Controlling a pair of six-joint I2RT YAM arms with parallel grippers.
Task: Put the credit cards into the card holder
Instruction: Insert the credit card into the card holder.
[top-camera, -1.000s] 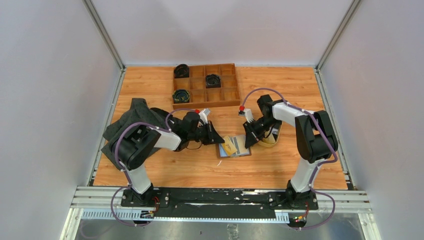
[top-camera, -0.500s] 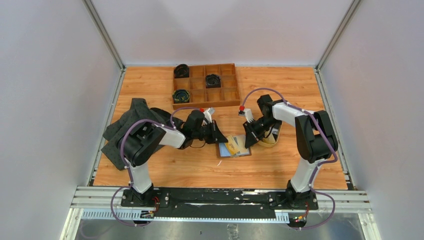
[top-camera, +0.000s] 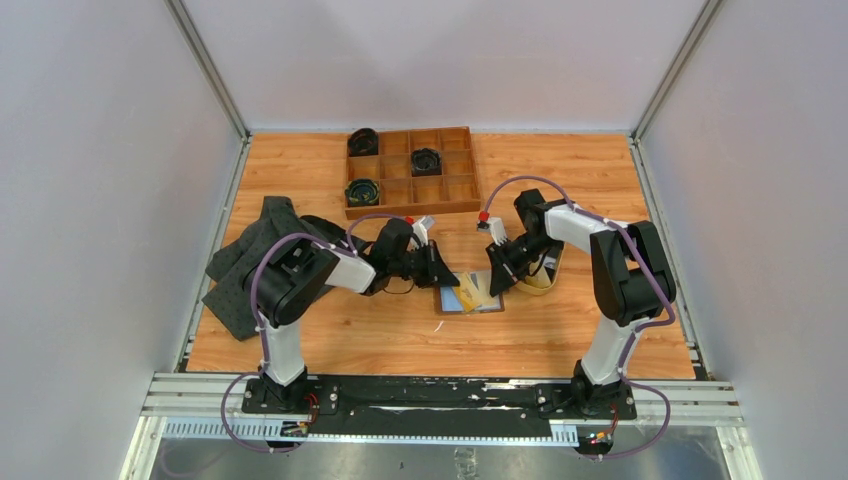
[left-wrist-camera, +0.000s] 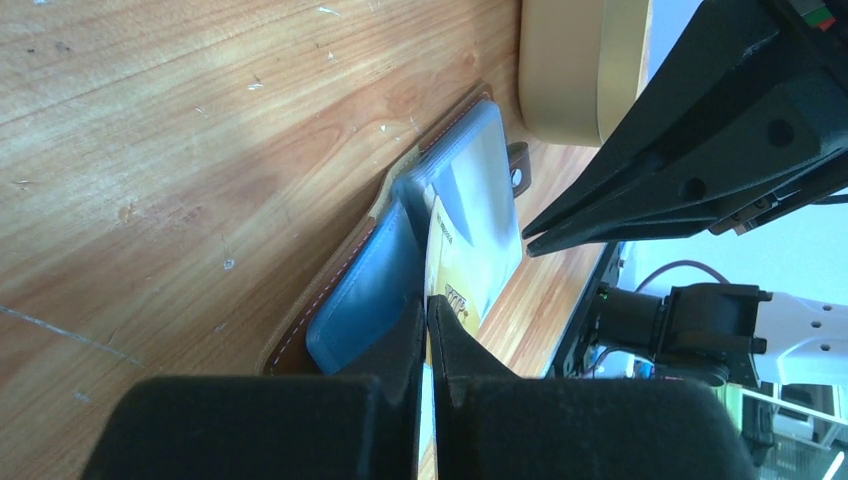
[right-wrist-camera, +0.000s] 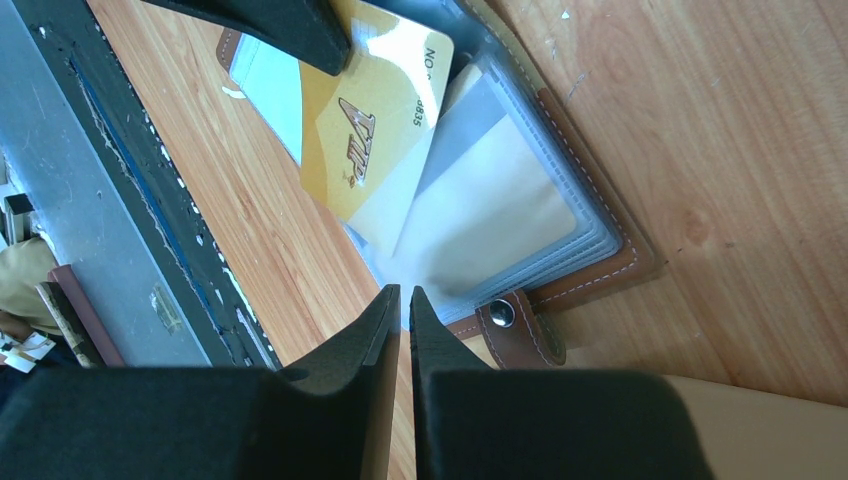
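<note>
One yellow card is being pinched by the left gripper at the open wallet; right gripper clenched, empty.

"VIP", "NO" and "8835" on the yellow-gold card

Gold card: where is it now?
Mid-table in the top view, the gold card is pinched by the left gripper over the open card holder.
</note>
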